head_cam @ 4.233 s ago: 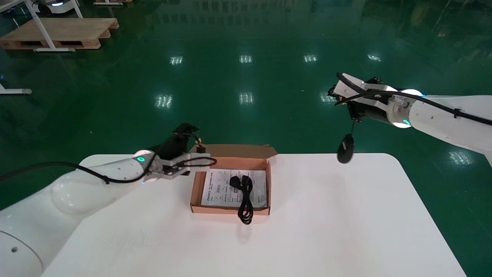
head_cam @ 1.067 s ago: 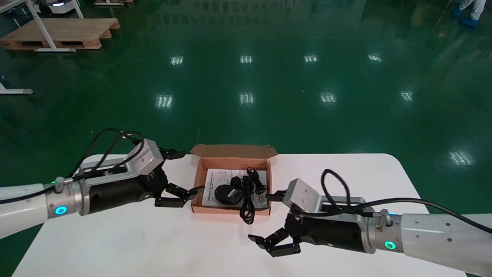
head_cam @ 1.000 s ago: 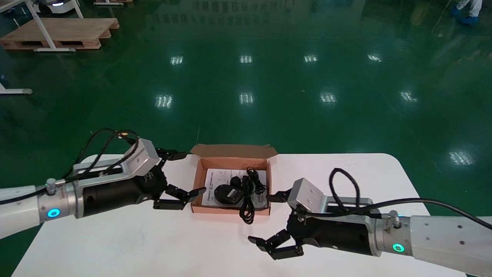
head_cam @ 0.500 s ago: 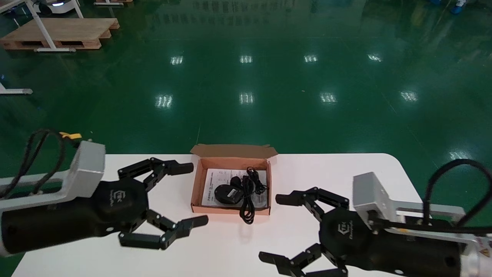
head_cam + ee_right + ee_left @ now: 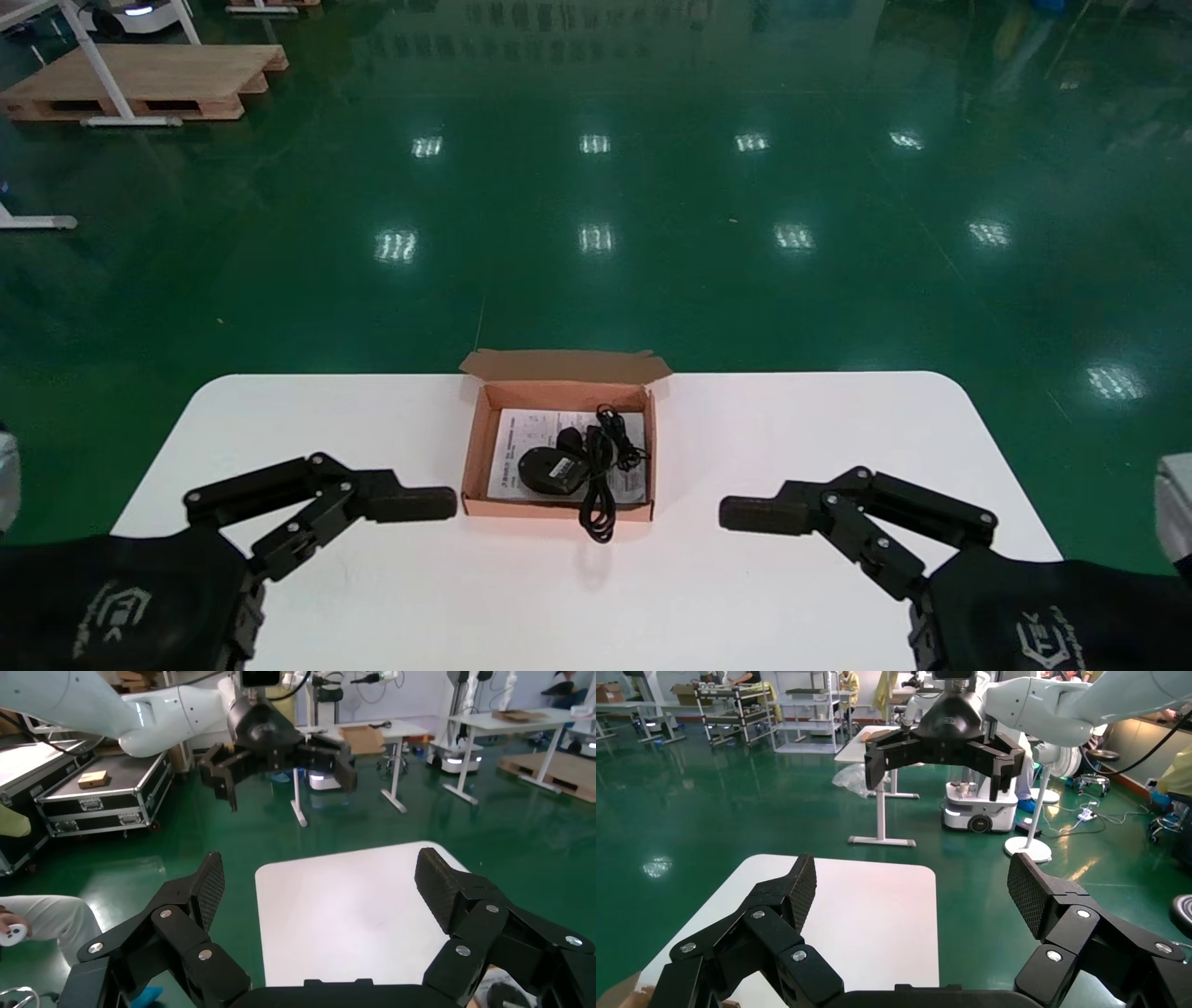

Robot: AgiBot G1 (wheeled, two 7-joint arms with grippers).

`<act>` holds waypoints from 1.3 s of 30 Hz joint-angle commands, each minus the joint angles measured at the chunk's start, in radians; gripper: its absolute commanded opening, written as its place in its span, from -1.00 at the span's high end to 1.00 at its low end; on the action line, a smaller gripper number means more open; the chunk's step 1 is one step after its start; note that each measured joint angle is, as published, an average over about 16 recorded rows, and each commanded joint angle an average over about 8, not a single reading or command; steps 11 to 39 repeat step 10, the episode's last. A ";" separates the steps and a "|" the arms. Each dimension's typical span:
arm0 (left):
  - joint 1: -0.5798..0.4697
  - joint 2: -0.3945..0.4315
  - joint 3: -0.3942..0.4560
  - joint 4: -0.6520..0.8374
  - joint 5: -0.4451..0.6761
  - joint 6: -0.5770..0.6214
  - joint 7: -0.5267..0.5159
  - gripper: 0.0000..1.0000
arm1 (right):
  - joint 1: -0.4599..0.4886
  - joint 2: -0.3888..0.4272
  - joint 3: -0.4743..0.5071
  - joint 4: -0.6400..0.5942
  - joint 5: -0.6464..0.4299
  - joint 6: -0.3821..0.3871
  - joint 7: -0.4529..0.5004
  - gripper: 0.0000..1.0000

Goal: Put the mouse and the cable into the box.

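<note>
While left gripper (image 5: 914, 888) and right gripper (image 5: 322, 881) gape, mouse (image 5: 549, 471) lies between.

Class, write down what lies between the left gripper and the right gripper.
In the head view: the box, mouse inside, cable draped over its front wall, midway between left gripper and right gripper.
</note>
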 commanded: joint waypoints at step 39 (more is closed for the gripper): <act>0.001 -0.001 -0.001 0.000 -0.001 0.000 -0.001 -1.00 | -0.002 0.002 0.002 0.001 0.004 -0.003 -0.001 -1.00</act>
